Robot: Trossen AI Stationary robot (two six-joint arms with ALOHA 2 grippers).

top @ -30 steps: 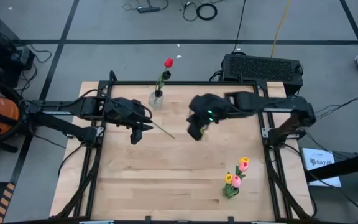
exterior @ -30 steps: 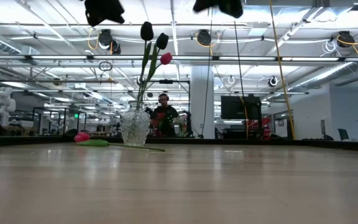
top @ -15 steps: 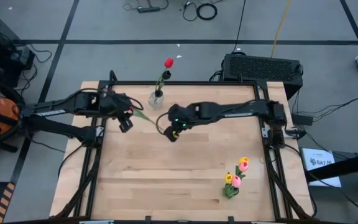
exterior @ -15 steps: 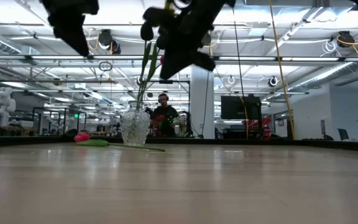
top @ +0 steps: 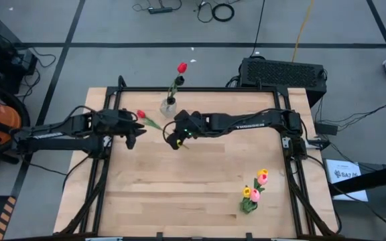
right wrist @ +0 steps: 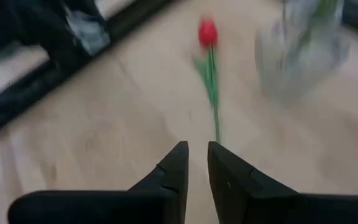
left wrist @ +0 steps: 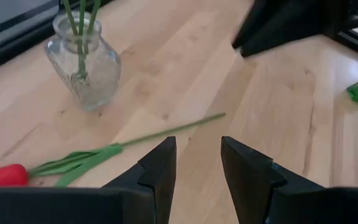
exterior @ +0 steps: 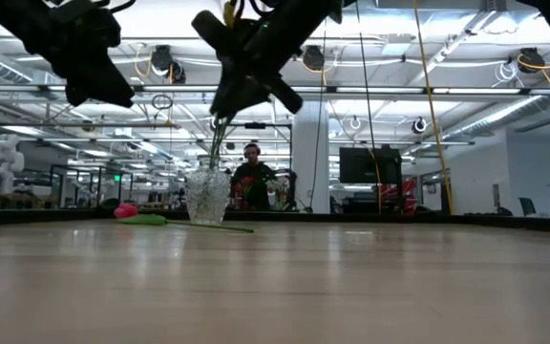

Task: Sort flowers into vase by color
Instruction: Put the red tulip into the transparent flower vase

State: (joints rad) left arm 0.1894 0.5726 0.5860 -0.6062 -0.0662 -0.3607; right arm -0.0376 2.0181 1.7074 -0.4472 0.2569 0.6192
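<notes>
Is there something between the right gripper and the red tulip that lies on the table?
Nothing visible. The right gripper points along bare wood at the stem end of the red tulip. The glass vase stands beside that line, and the left gripper is near the flower's head.

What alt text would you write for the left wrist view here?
A red tulip lies flat on the wooden table, stem pointing away from a clear glass vase holding green stems. The left gripper hovers open above the stem, empty; part of the other arm shows beyond.
</notes>
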